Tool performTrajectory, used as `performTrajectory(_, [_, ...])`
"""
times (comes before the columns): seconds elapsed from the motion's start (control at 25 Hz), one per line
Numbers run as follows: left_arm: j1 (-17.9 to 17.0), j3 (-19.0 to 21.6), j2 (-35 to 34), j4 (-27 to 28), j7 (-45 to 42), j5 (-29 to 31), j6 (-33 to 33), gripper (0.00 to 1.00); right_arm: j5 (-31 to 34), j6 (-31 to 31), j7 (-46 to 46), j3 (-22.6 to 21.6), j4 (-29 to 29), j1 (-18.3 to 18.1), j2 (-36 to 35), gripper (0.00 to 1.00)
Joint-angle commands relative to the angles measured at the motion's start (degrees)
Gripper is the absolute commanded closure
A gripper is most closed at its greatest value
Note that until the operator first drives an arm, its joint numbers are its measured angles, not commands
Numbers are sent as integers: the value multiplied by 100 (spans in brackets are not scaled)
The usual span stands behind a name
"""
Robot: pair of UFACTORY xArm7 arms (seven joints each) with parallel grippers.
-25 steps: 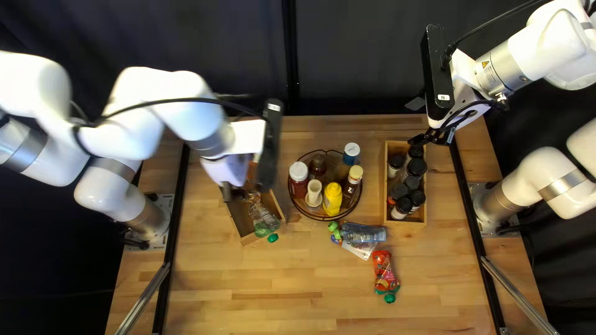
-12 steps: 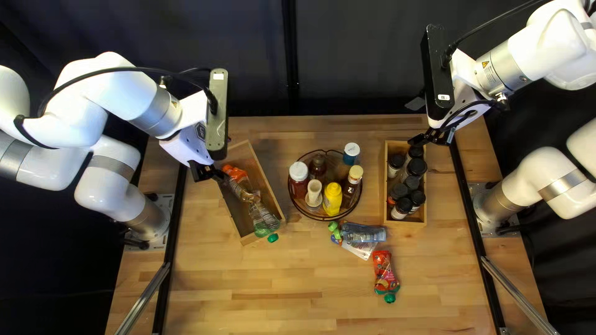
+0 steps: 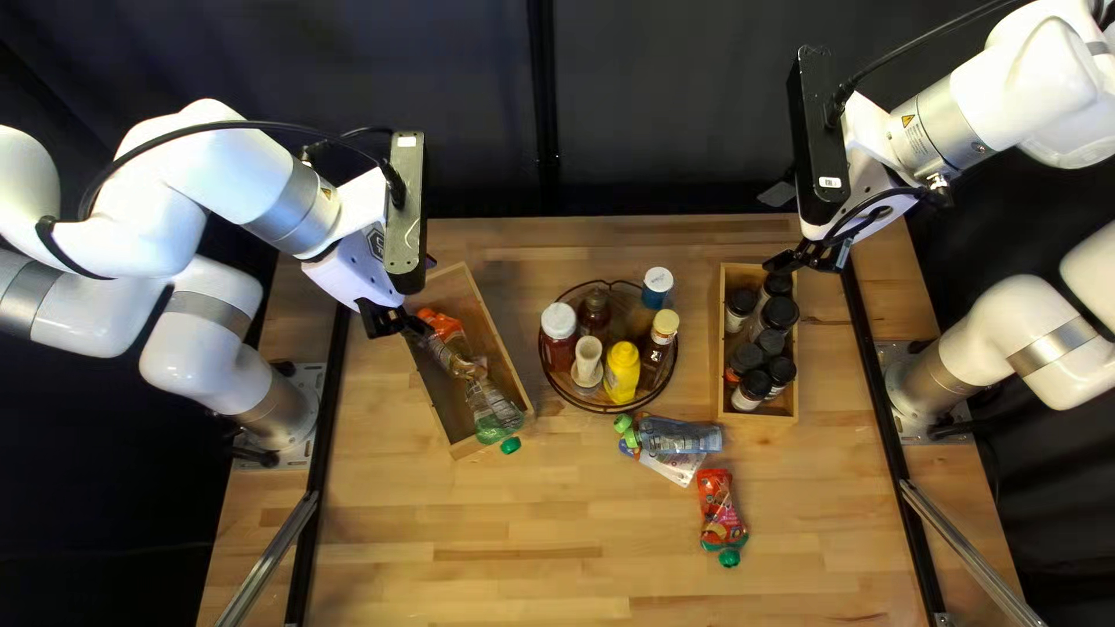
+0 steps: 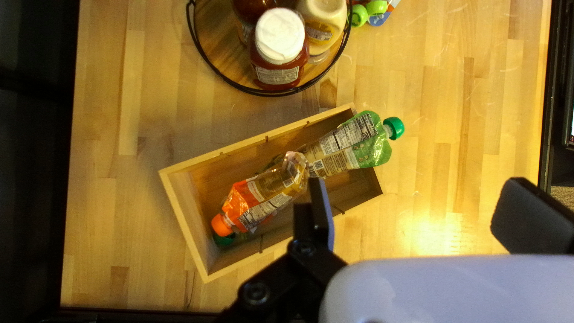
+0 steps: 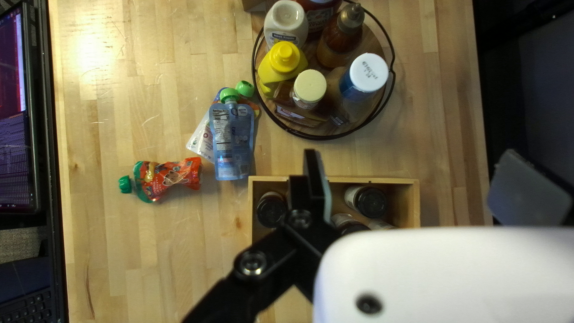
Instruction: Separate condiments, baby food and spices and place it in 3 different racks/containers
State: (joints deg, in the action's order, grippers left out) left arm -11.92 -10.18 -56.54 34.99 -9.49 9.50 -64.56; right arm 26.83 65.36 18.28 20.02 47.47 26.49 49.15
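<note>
In the top left view my left gripper (image 3: 401, 325) hovers over the back end of the left wooden box (image 3: 508, 348); my right gripper (image 3: 804, 258) is above the back of the spice box (image 3: 721, 337). Seen from its wrist, my left gripper (image 4: 418, 185) is open and empty, beside an orange-capped pouch (image 4: 263, 194) overlapping a green pouch (image 4: 371, 140) in that box. My right gripper (image 5: 411, 161) is also open and empty. Condiment bottles stand on the round rack (image 3: 577, 401). A blue pouch (image 5: 232, 140) overlaps a white pouch (image 5: 202, 137); a red pouch (image 5: 173, 176) lies apart.
Dark-capped spice jars (image 3: 781, 312) fill much of the spice box. The round rack, with its raised wire rim, stands between the two boxes. A laptop (image 5: 18, 119) lies at the table's near edge in the right wrist view.
My left arm has swung back toward its base side, from over the box's middle to its back end, uncovering the pouches. The right arm has not moved.
</note>
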Motion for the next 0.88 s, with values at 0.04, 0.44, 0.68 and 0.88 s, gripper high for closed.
performTrajectory(0.04, [0,0,0,0,0,0,0,0,0,0,0,0,0,0,0,0])
performTrajectory(0.44, [0,0,0,0,0,0,0,0,165,-336,176,-76,-295,-62,42,0])
performTrajectory(0.68, [0,0,0,0,0,0,0,0,-9,-844,236,96,40,262,-791,0])
performTrajectory(0.88, [0,0,0,0,0,0,0,0,-376,-1070,359,245,584,587,-1891,0])
